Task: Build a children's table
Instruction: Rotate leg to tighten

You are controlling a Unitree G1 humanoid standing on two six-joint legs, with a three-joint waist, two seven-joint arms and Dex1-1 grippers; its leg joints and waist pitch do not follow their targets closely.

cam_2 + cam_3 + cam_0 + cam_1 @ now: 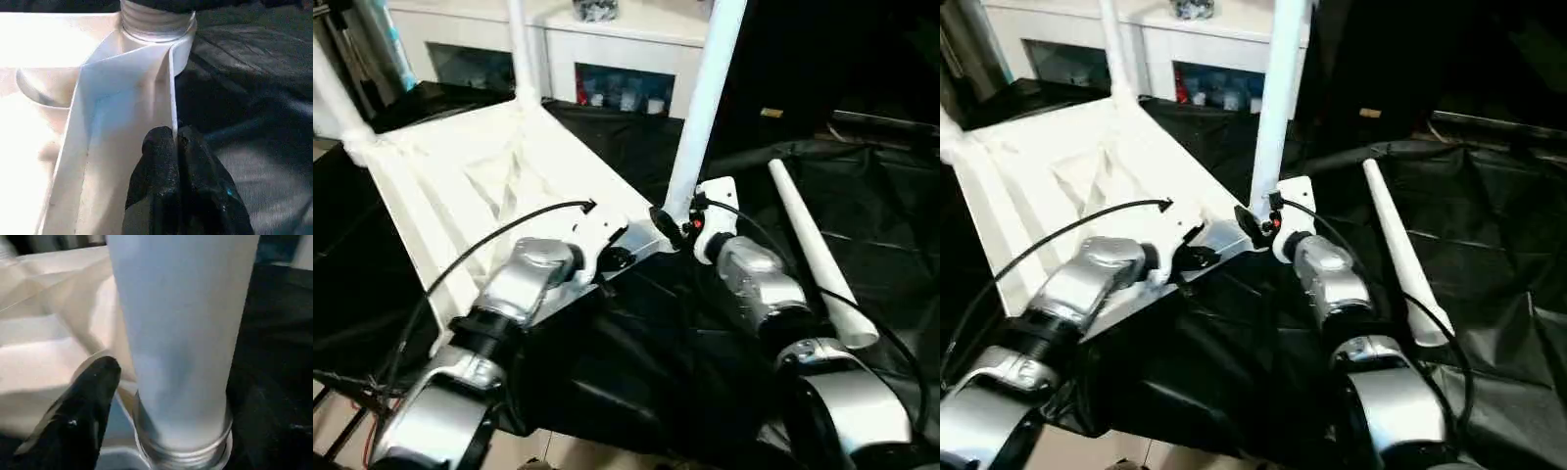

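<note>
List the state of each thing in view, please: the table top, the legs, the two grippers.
table top: upside down on the black cloth, ribbed underside up.
near-right leg: upright in its corner socket.
two far legs: upright in their sockets.
loose leg: lying on the black cloth, not fitted.
left gripper: shut on the table top's rim.
right gripper: open beside the near-right leg's base.

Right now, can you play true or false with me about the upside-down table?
1. Three legs stand up from the table top. True.
2. A spare leg lies on the black cloth. True.
3. The left hand is wide open in the air. False: it pinches the table's rim.
4. The right hand is at the spare leg. False: it is beside the nearest standing leg.
5. The table top is red. False: it is white.
</note>
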